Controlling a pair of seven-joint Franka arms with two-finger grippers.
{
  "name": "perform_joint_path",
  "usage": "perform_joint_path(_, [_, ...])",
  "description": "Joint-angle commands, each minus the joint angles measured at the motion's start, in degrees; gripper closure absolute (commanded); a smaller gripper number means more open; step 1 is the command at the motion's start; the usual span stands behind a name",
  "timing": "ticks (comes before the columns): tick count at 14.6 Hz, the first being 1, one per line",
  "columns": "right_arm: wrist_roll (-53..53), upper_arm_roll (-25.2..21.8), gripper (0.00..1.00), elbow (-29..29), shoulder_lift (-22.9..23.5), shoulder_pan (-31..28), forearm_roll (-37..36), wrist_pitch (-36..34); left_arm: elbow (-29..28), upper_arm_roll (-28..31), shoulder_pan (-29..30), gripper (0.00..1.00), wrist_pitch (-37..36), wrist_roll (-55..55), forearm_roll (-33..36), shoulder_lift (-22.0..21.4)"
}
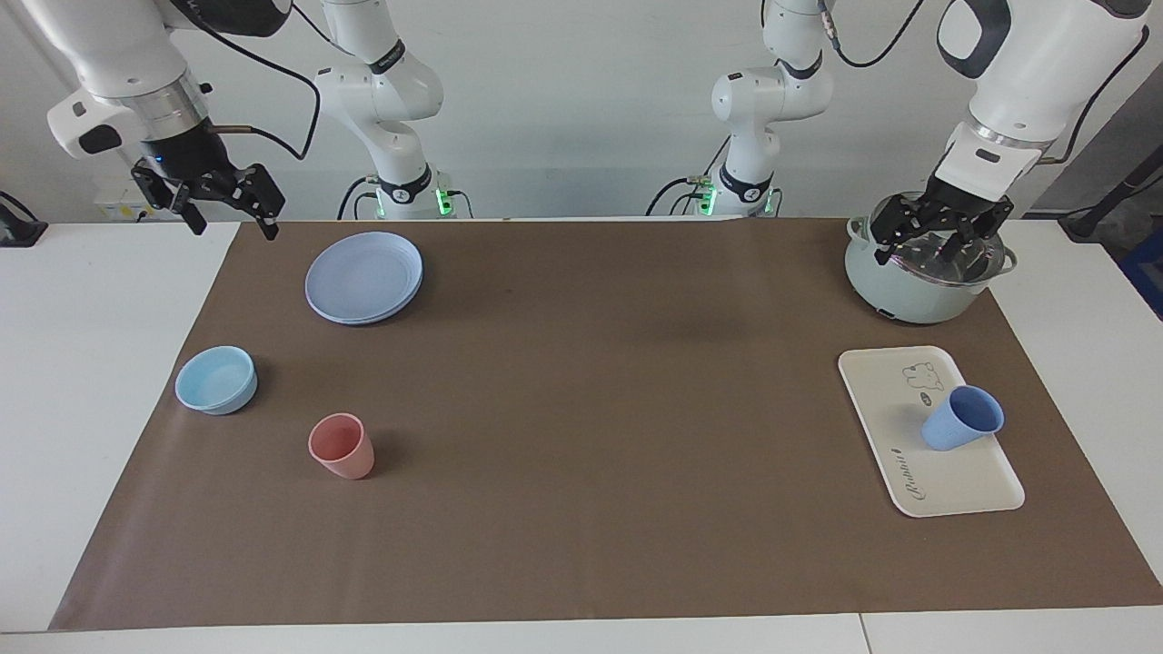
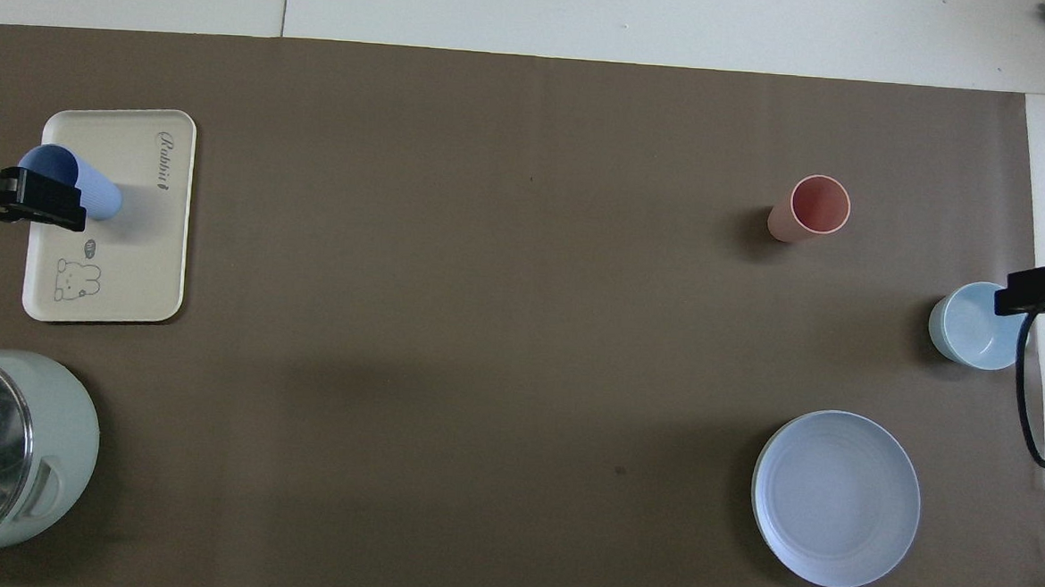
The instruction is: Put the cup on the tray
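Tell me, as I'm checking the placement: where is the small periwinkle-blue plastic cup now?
The periwinkle-blue plastic cup stands on the cream rectangular tray, at the left arm's end of the table, beside the bear drawing and farther from the robots than the pale-green pot.

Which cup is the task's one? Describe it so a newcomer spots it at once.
Find the cream tray with a bear drawing at the left arm's end of the table. The cup stands on it: periwinkle blue, handleless, unlike the pink tumbler at the right arm's end.

From overhead we only see part of the pot [image 2: 5, 445], cut off at the edge; left gripper [image 2: 44, 200] covers some cup [image 2: 98, 193].
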Motion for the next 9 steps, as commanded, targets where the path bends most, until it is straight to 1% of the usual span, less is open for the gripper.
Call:
perform_joint_path(1, [-1.6,0.2,0.0,1.7,1.1,-0.5,0.2,-1.8,-0.7,0.0,0.0,0.0,0.5,0.3,1.3,-1.1])
perform_joint_path(5, [-1.1,0.6,0.0,0.8,0.7,0.0,0.9,-2.5,-0.8,0.0,0.0,0.0,0.3,0.2,1.2,-1.1])
perform_joint_path(9, [-0.9,0.6,0.0,-1.2,0.0,0.5,1.0,0.3,-0.8,-0.1,0.0,0.0,0.3,0.3,1.2,-1.1])
